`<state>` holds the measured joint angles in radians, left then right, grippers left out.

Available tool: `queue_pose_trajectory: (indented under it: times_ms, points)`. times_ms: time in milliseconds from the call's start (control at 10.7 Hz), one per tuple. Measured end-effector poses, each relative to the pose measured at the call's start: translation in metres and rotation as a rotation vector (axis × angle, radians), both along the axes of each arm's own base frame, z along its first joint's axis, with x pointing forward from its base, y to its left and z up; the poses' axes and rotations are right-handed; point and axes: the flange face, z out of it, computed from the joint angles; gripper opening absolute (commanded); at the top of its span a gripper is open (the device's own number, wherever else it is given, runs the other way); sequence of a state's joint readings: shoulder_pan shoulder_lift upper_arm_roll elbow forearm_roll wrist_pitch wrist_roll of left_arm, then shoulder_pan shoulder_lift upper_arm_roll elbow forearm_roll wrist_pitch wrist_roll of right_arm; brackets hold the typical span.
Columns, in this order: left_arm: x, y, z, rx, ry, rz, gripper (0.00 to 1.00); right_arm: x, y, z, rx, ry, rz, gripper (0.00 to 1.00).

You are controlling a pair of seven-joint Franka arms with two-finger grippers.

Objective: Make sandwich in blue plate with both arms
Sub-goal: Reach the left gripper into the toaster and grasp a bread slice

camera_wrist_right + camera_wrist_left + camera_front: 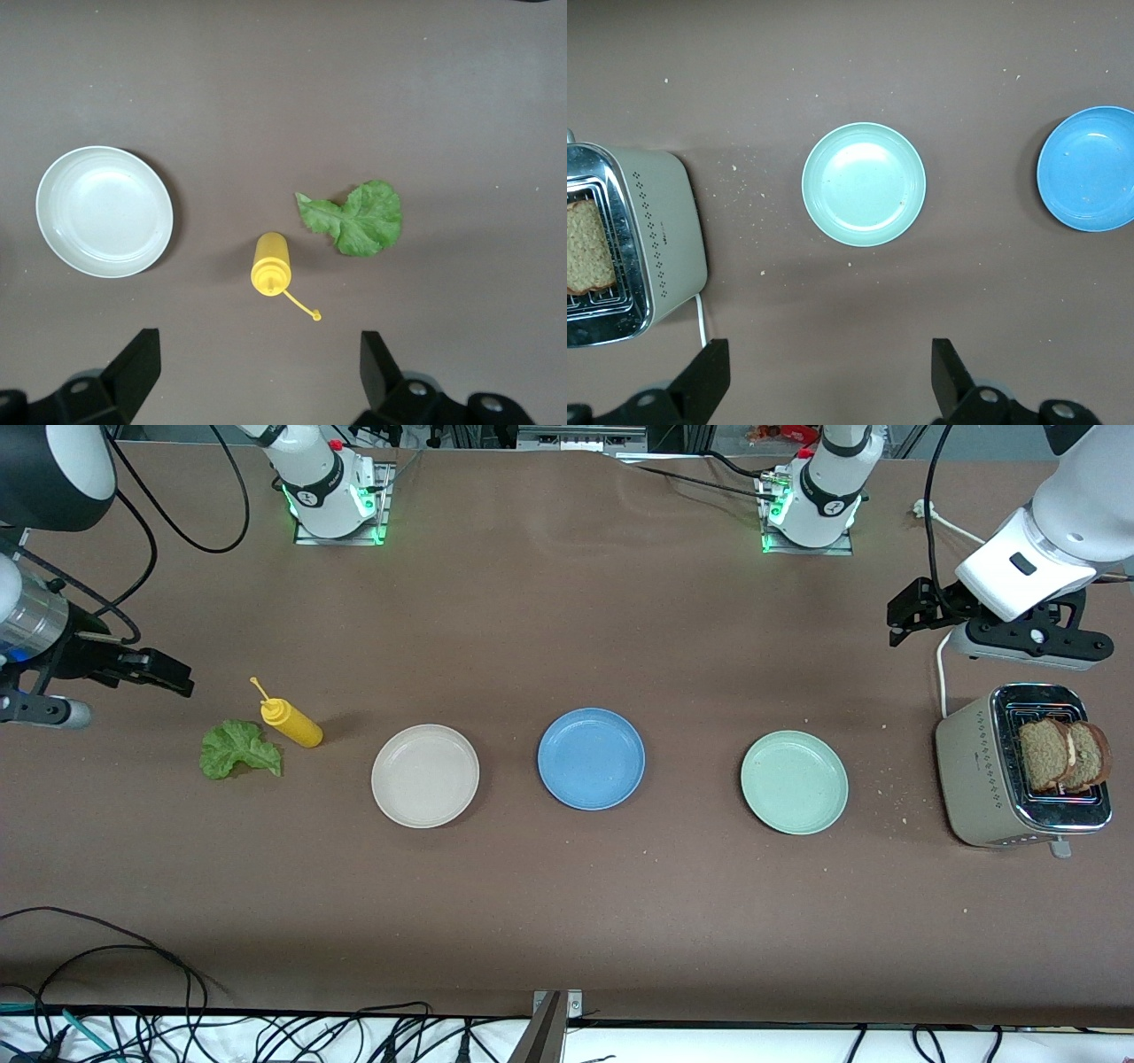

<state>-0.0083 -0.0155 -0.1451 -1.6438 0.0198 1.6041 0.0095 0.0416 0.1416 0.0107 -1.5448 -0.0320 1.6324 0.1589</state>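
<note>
Task at start, nothing assembled. Blue plate (pixel 591 758) bare, between beige plate (pixel 425 775) and green plate (pixel 794 781). Bread slices (pixel 1061 755) in toaster (pixel 974 779); lettuce (pixel 237 749) beside mustard bottle (pixel 291 723). Left gripper (pixel 830 381) above toaster, right gripper (pixel 257 376) above lettuce: both wide open, empty.

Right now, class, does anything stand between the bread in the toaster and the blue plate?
Yes: the pale green plate sits on the table between the toaster holding the bread and the blue plate.

A robotics lab: bolted arm bases (pixel 332 491), loose cables (pixel 266 1036), brown worktable (pixel 567 903).
</note>
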Motion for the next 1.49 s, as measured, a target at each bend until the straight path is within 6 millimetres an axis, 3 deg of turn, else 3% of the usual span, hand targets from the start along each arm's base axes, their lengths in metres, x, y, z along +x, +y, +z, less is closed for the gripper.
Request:
queue_pose_trajectory:
  times_ms: [466, 1118, 1305, 1491]
  points:
    - [0.003, 0.004, -0.004, 0.0, 0.008, 0.005, 1.0, 0.0, 0.028, -0.006, -0.004, 0.013, 0.048, 1.0]
    - [0.005, 0.006, -0.008, 0.0, 0.016, 0.008, 1.0, 0.011, 0.019, -0.038, -0.012, 0.068, 0.086, 1.0]
    - [0.014, 0.033, -0.021, -0.003, 0.041, 0.006, 1.0, 0.011, 0.02, -0.041, -0.012, 0.075, 0.09, 1.0]
    - [0.033, 0.102, -0.049, -0.022, 0.085, -0.018, 1.0, 0.013, 0.026, -0.047, -0.012, 0.085, 0.101, 1.0]
